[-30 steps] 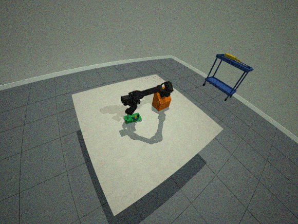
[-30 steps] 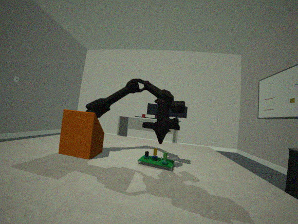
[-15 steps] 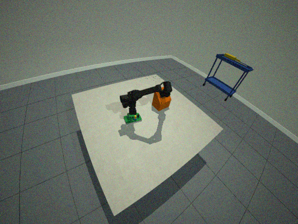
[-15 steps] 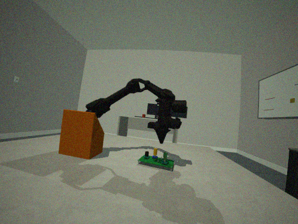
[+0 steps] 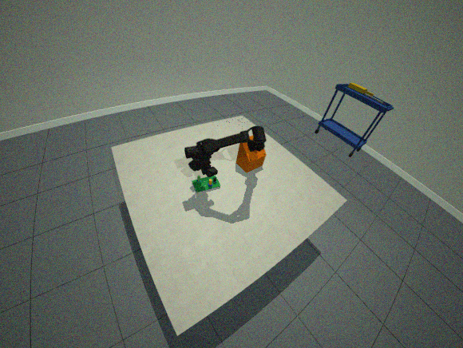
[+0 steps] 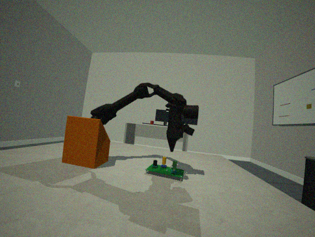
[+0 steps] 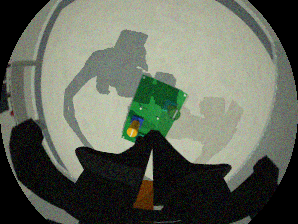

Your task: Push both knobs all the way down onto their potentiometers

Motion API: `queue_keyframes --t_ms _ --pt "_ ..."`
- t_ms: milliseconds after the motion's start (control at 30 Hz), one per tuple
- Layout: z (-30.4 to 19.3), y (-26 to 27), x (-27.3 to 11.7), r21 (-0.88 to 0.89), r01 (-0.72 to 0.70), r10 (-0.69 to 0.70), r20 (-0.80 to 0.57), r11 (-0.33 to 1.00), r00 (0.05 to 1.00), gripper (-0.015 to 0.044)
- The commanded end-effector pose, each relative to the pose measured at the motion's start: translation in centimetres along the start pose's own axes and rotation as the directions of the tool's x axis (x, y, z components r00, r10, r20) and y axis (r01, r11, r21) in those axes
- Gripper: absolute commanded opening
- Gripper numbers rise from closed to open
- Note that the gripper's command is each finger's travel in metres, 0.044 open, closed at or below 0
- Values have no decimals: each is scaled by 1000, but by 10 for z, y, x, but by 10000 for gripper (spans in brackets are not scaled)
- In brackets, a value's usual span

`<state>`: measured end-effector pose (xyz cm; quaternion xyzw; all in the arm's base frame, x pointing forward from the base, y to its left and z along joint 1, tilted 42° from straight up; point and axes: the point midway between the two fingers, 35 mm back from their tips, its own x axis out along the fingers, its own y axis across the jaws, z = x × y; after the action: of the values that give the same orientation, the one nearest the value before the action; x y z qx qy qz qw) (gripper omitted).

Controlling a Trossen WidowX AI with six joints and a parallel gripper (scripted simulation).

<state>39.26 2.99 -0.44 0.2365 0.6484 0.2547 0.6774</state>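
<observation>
The green circuit board stands on short legs. A yellow-orange knob stands tall above a blue potentiometer near one long edge. A dark green knob stands tall near the board's other end. A black knob stands lower; the fingers hide it in the wrist view. My gripper is shut and empty, its tips together, pointing down above the board and clear of the knobs. Whether either tall knob touches its potentiometer is too small to tell.
An orange block stands beside the arm's base. A blue cart is far off by the wall. A desk with monitors is in the background.
</observation>
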Motion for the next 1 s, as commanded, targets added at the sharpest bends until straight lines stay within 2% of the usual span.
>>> queue_keyframes --t_ms 0,233,467,967 --pt "2 -2 -1 -144 3 -3 -1 990 1000 0" --pt "4 -5 -3 -377 1 -2 -2 926 1000 0" --pt "6 -8 -4 -589 -1 -1 -3 808 1000 0" --pt "10 -15 -7 -913 -5 1 -5 409 1000 0"
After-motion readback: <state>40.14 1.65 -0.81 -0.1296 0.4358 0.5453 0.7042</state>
